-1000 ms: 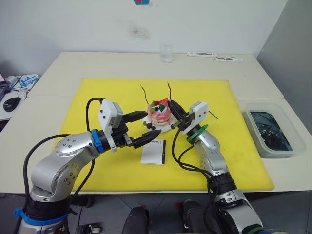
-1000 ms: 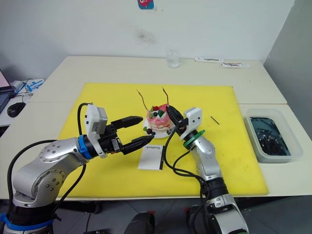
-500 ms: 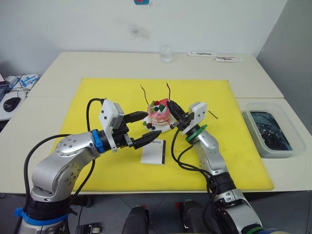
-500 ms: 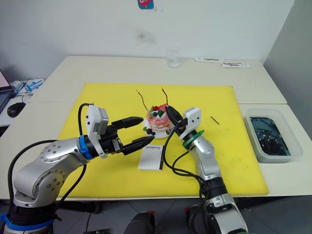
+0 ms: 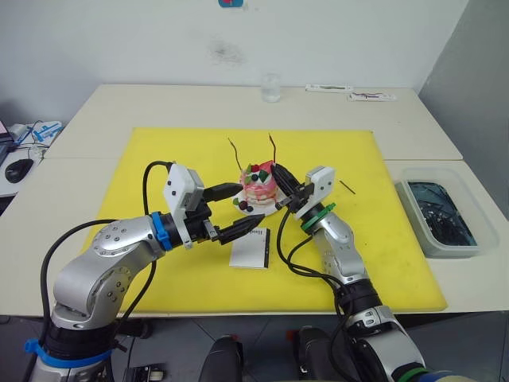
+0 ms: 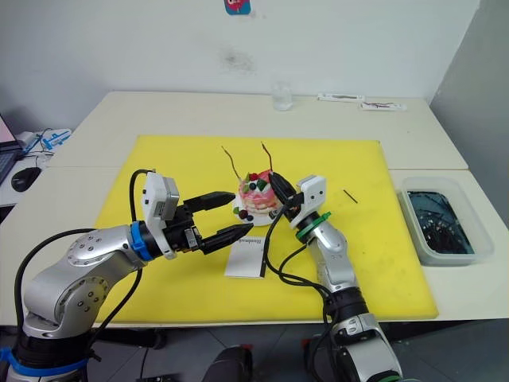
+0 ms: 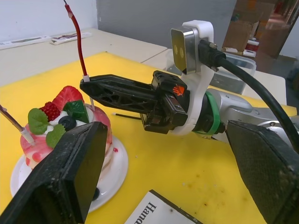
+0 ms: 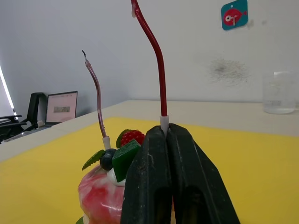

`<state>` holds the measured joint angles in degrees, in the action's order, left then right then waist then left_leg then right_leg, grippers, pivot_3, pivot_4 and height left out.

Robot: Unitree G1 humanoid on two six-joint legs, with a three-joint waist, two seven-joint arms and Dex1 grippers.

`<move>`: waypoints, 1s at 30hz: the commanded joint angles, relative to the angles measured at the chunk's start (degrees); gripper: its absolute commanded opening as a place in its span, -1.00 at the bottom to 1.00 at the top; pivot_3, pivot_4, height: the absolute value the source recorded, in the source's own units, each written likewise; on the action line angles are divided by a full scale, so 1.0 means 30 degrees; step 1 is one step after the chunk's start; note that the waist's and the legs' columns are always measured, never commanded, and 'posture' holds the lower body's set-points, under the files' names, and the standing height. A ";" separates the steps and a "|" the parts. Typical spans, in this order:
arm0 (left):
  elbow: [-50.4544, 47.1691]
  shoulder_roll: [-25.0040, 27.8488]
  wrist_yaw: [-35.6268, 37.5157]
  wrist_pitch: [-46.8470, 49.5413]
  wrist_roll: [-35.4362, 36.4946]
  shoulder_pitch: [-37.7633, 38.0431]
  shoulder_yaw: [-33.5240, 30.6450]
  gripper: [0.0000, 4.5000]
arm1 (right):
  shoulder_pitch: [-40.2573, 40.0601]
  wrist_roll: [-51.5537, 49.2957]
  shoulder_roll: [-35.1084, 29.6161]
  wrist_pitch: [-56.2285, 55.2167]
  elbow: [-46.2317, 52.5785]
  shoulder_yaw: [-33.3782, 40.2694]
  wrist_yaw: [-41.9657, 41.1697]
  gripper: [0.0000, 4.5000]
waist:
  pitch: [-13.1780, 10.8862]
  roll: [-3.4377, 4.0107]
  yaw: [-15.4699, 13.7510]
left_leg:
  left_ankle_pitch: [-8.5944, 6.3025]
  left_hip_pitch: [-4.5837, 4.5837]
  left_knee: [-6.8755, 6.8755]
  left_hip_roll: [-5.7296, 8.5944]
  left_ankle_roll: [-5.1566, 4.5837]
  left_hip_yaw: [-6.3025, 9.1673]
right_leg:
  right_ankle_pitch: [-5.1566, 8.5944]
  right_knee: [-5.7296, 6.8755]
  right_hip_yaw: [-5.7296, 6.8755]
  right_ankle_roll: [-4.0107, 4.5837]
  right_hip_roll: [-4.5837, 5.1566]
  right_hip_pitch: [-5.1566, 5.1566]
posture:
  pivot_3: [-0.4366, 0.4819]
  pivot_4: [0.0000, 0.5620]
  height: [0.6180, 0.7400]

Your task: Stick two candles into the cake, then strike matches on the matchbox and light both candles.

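The cake (image 5: 259, 191) sits on its small white plate (image 5: 248, 209) in the middle of the yellow mat. One candle (image 5: 234, 153) stands in the cake's left side. My right gripper (image 5: 280, 172) is shut on the pale lower end of the other candle (image 5: 273, 149), holding it upright at the cake's right edge. How deep its tip sits I cannot tell. My left gripper (image 5: 250, 207) stands open just left of the plate, one finger on each side of its near rim. The white matchbox (image 5: 250, 248) lies in front of the cake. One match (image 5: 347, 187) lies to the right.
A clear bin of water (image 5: 441, 213) stands off the mat's right edge. A glass (image 5: 272, 87) and flat packets (image 5: 350, 91) are at the table's back. A mouse (image 5: 17, 169) lies at the far left. The yellow mat (image 5: 175, 151) has bare room all around the cake.
My right gripper has edged a little left toward the cake, carrying its candle with it. My left gripper has barely shifted and remains open.
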<state>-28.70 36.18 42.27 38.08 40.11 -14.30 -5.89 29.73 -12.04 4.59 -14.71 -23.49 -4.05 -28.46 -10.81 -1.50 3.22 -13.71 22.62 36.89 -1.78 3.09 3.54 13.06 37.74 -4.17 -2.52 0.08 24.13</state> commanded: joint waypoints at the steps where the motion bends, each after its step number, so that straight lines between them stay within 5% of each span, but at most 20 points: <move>1: -0.0643 0.0160 0.0178 -0.0481 -0.0015 -0.0147 -0.0095 1.00 | -0.0307 0.0064 0.0000 -0.0334 0.0284 -0.0027 -0.0011 -0.99 | 0.0000 0.0000 0.0000 | 0.0000 0.0000 0.0000 0.0000 0.0000 0.0001 | 0.0000 0.0000 0.0000 0.0001 0.0000 0.0000 | -0.05 -0.47 1.00; 23: -0.0629 0.0143 0.0152 -0.0800 -0.0190 0.0049 0.0034 1.00 | -0.0894 -0.0146 0.0212 0.0283 0.1051 -0.0142 0.0000 -0.99 | -0.0001 0.0001 0.0006 | 0.0000 -0.0001 -0.0002 0.0000 0.0000 0.0001 | 0.0027 -0.0001 0.0000 0.0044 0.0000 0.0000 | -0.05 -0.47 1.00; 26: -0.0631 0.0165 0.0204 -0.0896 -0.0310 0.0069 0.0118 1.00 | -0.0797 -0.0231 0.0230 0.0298 0.1377 -0.0064 0.0086 -0.70 | -0.0001 0.0002 0.0006 | 0.0000 0.0002 -0.0003 -0.0001 0.0001 0.0000 | 0.0027 -0.0006 0.0000 0.0044 0.0000 0.0001 | -0.05 -0.47 1.00; 30: -0.0616 0.0190 0.0319 -0.1060 -0.0615 0.0131 0.0247 1.00 | -0.0534 -0.0226 0.0239 0.0381 0.1815 -0.0003 0.0319 -0.06 | -0.0002 0.0003 0.0006 | 0.0000 0.0006 -0.0009 -0.0001 0.0001 0.0001 | 0.0028 -0.0005 0.0001 0.0044 0.0000 0.0007 | -0.05 -0.47 1.00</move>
<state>-28.71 36.22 42.96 36.53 38.68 -13.87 -4.75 27.29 -12.33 4.86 -13.17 -21.19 -4.08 -27.96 -10.81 -1.49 3.24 -13.71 22.64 36.86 -1.78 3.09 3.54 13.15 37.73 -4.17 -2.39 0.08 24.15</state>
